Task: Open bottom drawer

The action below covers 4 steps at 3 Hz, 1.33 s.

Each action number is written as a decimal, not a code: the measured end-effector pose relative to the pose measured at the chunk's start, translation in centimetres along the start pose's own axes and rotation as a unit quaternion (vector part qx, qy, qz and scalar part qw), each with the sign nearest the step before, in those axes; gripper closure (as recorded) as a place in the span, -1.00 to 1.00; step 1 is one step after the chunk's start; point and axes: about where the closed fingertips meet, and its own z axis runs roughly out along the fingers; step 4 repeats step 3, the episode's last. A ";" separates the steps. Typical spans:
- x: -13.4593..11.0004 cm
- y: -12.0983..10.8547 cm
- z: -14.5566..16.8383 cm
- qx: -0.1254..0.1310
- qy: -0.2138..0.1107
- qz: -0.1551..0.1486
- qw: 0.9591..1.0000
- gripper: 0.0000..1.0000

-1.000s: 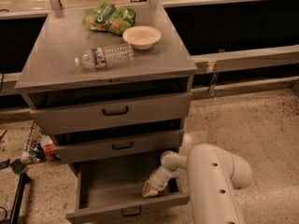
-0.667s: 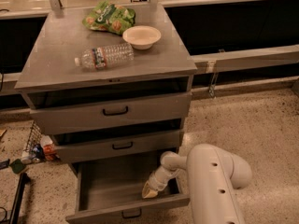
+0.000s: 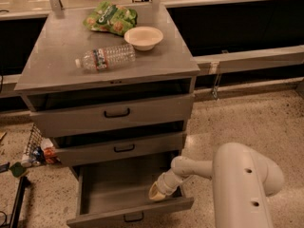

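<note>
The grey metal cabinet [image 3: 109, 75] has three drawers. The bottom drawer [image 3: 107, 191] is pulled out, its inside showing and looking empty. Its front panel with a small black bar handle [image 3: 133, 217] sits at the lower edge of the view. My gripper [image 3: 157, 192] reaches down into the open drawer at its right front corner, just behind the front panel. The white arm [image 3: 242, 184] comes in from the lower right. The top drawer [image 3: 114, 113] and the middle drawer [image 3: 121, 147] stand slightly ajar.
On the cabinet top lie a clear water bottle [image 3: 105, 57], a white bowl [image 3: 143, 37] and a green snack bag [image 3: 110, 18]. A wire basket with small items [image 3: 35, 151] sits on the floor at the left. Speckled floor [image 3: 247, 122] spreads to the right.
</note>
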 end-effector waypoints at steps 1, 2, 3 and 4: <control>0.0 0.5 -4.9 0.072 0.002 0.015 0.997 1.00; -0.3 2.9 -11.0 0.152 -0.015 0.031 0.988 1.00; -2.1 7.9 -14.0 0.198 -0.057 0.044 0.978 0.67; -2.1 7.9 -14.0 0.198 -0.057 0.044 0.978 0.67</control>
